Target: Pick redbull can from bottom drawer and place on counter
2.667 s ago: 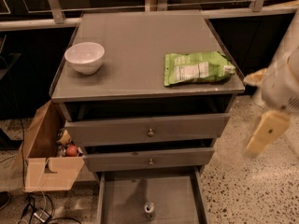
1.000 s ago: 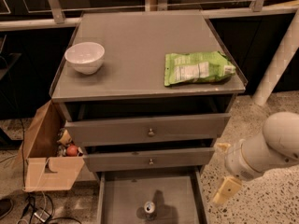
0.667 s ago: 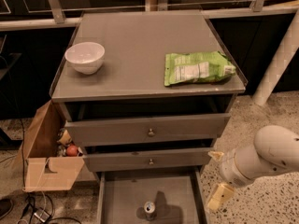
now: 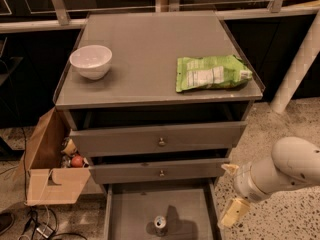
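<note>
Tool lowered beside bottom drawer, redbull can inside, apart

The arm has swung down. 2.7 s ago it hung at 3 o'clock of the counter. Now the gripper sits low, just outside the right wall of the bottom drawer, at about 2 o'clock from the redbull can. It is slightly lower than 0.7 s ago. A shadow now lies on the drawer floor beside the can.
</note>
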